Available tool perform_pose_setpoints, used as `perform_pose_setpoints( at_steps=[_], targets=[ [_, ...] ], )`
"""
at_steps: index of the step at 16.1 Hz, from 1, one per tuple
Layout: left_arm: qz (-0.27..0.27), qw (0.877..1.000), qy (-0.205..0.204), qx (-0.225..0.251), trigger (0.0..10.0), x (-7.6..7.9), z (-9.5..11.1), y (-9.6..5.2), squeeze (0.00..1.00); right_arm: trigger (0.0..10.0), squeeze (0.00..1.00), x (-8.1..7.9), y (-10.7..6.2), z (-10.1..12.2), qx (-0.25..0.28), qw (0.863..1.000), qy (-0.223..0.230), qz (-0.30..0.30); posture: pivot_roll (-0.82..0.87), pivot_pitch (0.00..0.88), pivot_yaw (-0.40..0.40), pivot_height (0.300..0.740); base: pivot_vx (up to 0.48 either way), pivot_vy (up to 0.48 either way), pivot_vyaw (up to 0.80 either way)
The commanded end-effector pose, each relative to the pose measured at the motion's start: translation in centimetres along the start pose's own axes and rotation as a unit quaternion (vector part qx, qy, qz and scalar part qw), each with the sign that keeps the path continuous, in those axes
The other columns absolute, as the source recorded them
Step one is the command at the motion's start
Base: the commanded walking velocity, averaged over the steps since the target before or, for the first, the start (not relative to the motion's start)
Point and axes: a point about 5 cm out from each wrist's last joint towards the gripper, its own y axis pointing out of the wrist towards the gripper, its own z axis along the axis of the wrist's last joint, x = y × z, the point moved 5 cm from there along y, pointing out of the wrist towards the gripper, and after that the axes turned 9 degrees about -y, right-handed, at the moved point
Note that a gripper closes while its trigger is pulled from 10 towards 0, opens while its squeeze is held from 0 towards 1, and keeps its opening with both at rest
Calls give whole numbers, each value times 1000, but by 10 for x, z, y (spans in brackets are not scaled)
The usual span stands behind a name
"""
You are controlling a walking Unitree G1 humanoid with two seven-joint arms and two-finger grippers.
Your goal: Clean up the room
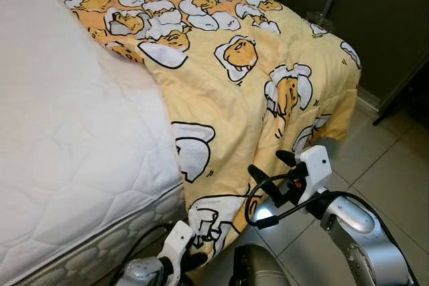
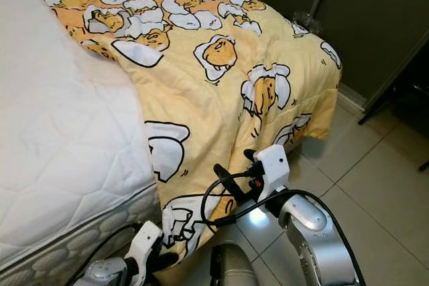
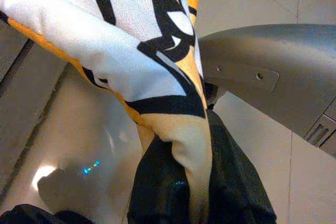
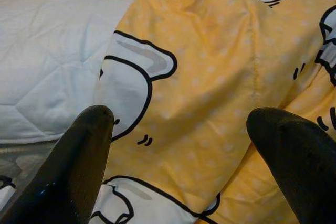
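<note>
A yellow blanket (image 1: 221,85) printed with white and orange cartoon eggs covers the far part of the bed and hangs over its side toward the floor. My left gripper (image 1: 191,258) is low by the bed, shut on the blanket's lower hanging corner (image 3: 178,129); cloth is pinched between the black fingers (image 3: 157,182). My right gripper (image 1: 271,169) is open, close to the hanging side of the blanket (image 4: 210,93), with nothing between its fingers (image 4: 84,145).
The bare white quilted mattress (image 1: 67,132) takes up the left. Pale floor tiles (image 1: 375,165) lie to the right of the bed. A dark wardrobe wall (image 1: 375,18) stands behind, with a dark furniture leg (image 1: 395,105) at the right edge.
</note>
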Motion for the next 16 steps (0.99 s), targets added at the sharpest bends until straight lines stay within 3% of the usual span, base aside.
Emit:
perform_pose_setpoints(
  at_steps=[1,2,6,9,12,16],
  targets=[
    [7,1000,-7,-19,7882,2,-8,2,0,10000,0,2,-2,-4,-6,1000,9,-3,-182,63,-59,667,-304,375,0],
    [6,1000,-8,-22,10000,3,-9,2,0,10000,0,2,-3,-5,-7,1000,10,-3,-182,63,-59,667,-382,292,0],
    [-18,1000,3,-20,10000,2,-6,-2,0,10000,0,3,-4,-7,-10,1000,11,-4,-183,62,-59,667,-383,293,0],
    [-6,1000,14,-18,10000,-1,-4,-2,0,10000,0,2,-4,-8,-11,1000,10,-2,-182,64,-59,667,-372,308,0],
    [-4,998,60,-36,10000,3,-9,1,0,10000,0,0,-4,-9,-13,1000,9,0,-186,67,-57,667,0,0,0],
    [-15,998,66,-19,10000,13,-2,7,0,10000,0,0,-6,-10,-15,1000,9,0,-189,70,-56,667,0,0,0]
  ],
)
